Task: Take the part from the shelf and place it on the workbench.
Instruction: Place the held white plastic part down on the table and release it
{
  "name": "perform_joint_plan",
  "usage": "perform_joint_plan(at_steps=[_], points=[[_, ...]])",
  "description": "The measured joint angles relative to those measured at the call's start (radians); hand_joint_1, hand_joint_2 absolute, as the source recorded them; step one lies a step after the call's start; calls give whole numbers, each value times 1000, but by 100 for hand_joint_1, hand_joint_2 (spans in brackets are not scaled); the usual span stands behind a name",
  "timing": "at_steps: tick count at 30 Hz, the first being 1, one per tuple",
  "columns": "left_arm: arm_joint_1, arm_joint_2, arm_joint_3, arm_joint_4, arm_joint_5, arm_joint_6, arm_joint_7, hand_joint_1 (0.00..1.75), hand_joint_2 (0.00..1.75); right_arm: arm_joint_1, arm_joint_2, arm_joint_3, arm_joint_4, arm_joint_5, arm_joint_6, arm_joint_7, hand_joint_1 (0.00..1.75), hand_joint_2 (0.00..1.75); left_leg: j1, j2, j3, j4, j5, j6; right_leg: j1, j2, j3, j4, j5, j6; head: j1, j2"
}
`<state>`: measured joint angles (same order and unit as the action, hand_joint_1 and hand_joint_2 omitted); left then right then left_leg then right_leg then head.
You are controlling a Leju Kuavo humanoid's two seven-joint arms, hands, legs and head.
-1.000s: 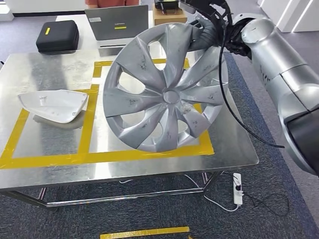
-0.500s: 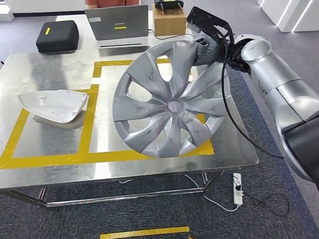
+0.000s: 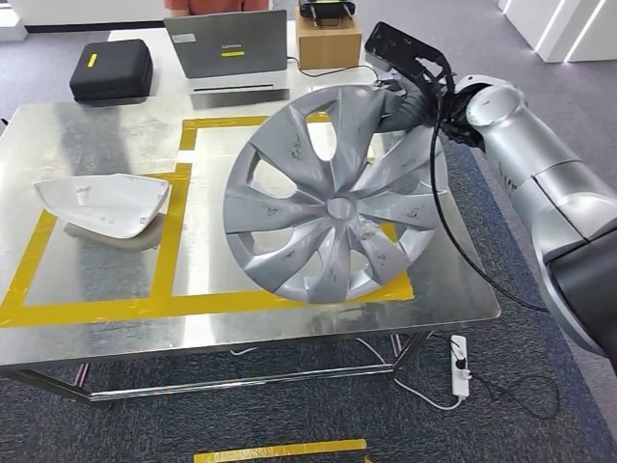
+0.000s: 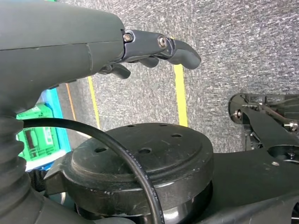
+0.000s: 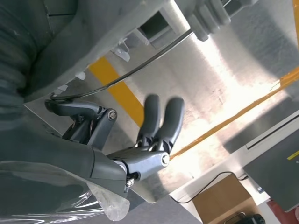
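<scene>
The right hand [image 3: 408,96] gripped the hubcap [image 3: 335,193] at its 1 o'clock rim; the part hung tilted over the workbench [image 3: 94,328], lower edge apparently at the yellow tape [image 3: 182,306]; release remained; the left hand [image 4: 141,46] held nothing, fingers loosely curled.

floor: grey carpet [image 3: 218,415] lying underfoot, yellow tape strip [image 3: 280,449] running across it
light: glare bouncing off metal table [image 3: 109,130]

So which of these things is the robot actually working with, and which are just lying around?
In the job:
- wheel cover
- right hand holding its rim
- metal workbench

Just lying about:
- white mirror shell
- laptop
- black case
- cardboard box
- power strip
</scene>
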<state>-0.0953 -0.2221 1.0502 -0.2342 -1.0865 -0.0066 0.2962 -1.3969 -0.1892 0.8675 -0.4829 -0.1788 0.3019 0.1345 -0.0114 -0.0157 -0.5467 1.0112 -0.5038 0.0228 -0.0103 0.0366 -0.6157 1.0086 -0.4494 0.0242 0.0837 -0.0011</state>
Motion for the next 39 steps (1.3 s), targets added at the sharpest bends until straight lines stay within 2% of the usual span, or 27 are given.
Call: perform_joint_plan(at_steps=[4, 17, 27, 39], points=[[2, 0, 0, 0, -2, 0, 1, 0, 0, 5, -5, 0, 0, 5, -9, -1, 0, 175, 0, 0, 0, 0, 0, 0, 0, 0, 0, 0, 0, 0, 0, 0], [34, -13, -3, 4, -12, 0, 5, 0, 0, 16, -11, 0, 0, 18, -28, -2, 0, 175, 0, 0, 0, 0, 0, 0, 0, 0, -1, 0, 0, 0, 0, 0], [39, -19, -3, 5, -16, -2, 7, 0, 0, 25, -13, 0, -3, 113, -99, -1, 0, 175, 0, 0, 0, 0, 0, 0, 0, 0, -1, 0, 0, 0, 0, 0], [39, -25, -3, 5, -42, -15, 20, 0, 0, 38, -14, 19, -51, 408, -293, 44, 0, 175, 0, 0, 0, 0, 0, 0, 0, 0, -1, 0, 0, 0, 0, 0]])
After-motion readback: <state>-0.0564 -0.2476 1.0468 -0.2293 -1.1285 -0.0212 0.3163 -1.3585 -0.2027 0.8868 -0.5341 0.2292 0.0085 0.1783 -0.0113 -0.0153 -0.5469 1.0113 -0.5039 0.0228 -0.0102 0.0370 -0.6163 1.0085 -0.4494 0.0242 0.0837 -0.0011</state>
